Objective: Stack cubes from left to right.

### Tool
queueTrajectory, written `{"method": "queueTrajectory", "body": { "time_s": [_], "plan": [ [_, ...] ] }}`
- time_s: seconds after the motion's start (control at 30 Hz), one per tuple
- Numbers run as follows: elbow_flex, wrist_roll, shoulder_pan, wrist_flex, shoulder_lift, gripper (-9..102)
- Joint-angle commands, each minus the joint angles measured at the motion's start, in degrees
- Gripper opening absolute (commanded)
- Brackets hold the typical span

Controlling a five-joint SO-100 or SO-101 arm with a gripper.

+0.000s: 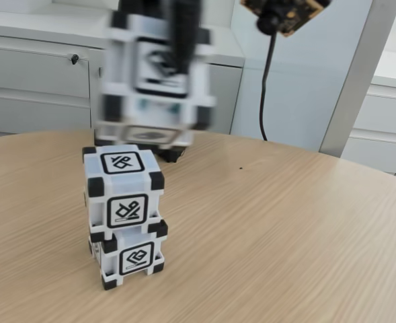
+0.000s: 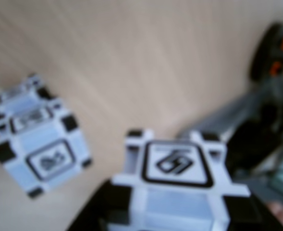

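Two white cubes with black corners stand stacked on the wooden table: the lower cube and the upper cube sitting slightly askew on it. A third cube, blurred by motion, hangs in the air above and a little in front of the stack. My gripper is shut on it, one dark finger running down its front face. In the wrist view the held cube sits at the bottom centre between the dark jaws of the gripper, and the stack lies to its left, apart from it.
White cabinets line the wall behind the table. A black cable hangs from a circuit board at the top right. A dark device with orange parts stands at the right of the wrist view. Bare wood spreads to the right of the stack.
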Motion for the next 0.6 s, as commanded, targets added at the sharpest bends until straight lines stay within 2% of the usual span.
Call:
{"method": "queueTrajectory", "body": {
  "time_s": [0.0, 0.17, 0.37, 0.57],
  "plan": [
    [-2.5, -0.5, 3.1, 0.2, 1.6, 0],
    [-8.3, 0.6, 4.8, 4.8, 0.4, 0],
    [-27.5, 4.0, 4.7, 21.4, -1.1, 0],
    [-47.8, 6.0, 4.8, 34.0, -14.3, 0]
  ]
}}
